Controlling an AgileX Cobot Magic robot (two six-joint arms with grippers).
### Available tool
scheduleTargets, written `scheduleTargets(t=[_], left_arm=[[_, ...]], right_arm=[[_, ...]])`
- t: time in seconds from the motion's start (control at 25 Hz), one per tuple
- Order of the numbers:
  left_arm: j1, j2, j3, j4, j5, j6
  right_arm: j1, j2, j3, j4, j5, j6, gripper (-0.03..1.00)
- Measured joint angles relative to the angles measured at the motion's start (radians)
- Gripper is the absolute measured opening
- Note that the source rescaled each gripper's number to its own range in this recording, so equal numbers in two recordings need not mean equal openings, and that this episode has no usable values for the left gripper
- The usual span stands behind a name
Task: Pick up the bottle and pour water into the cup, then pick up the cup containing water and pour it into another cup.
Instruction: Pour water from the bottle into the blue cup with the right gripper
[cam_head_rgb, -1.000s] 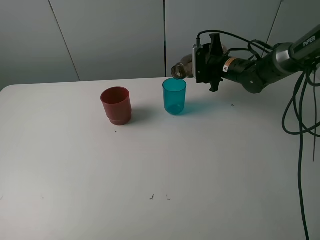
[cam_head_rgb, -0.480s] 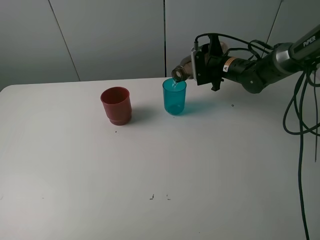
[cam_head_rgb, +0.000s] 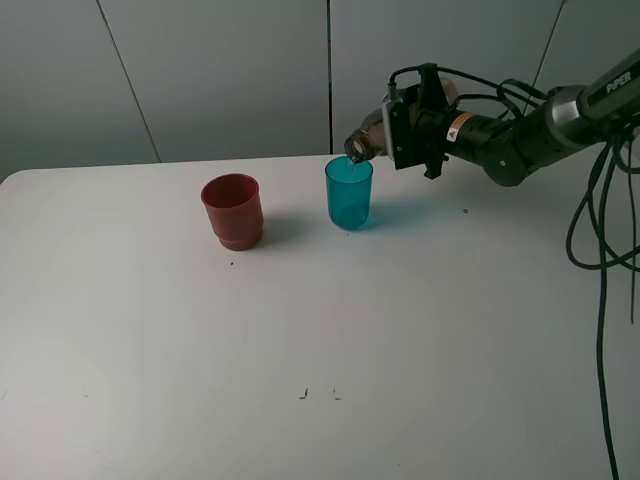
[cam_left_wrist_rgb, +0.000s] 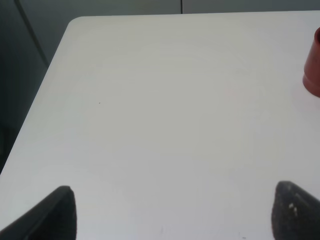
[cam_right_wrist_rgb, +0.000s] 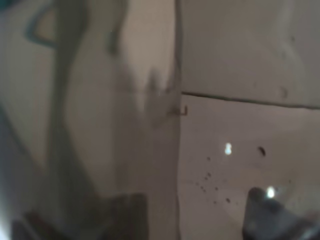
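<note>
Bottle dipped slightly since before, we note; right claw clamps it, mouth above teal cup near table far edge; left claw wide.

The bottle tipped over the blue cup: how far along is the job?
Done: the right tool grips the bottle, lifted off the table. In hand: its mouth tips over the teal cup, apparently pouring. Left: lifting that cup and emptying it into the red cup, standing apart beside it.
</note>
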Motion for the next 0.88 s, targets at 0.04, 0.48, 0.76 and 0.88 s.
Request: scheduleTargets(t=[0.04, 0.48, 0.76, 0.88], left_arm=[[0.000, 0.000, 0.000, 0.000, 0.000, 0.000], [0.000, 0.000, 0.000, 0.000, 0.000, 0.000], [0.000, 0.000, 0.000, 0.000, 0.000, 0.000], [0.000, 0.000, 0.000, 0.000, 0.000, 0.000]], right_arm=[[0.000, 0.000, -0.002, 0.002, 0.000, 0.000, 0.00], [0.000, 0.002, -0.037, 0.008, -0.004, -0.032, 0.00], [0.000, 0.002, -0.037, 0.008, -0.004, -0.070, 0.00], [0.000, 0.002, -0.037, 0.008, -0.004, -0.083, 0.00]])
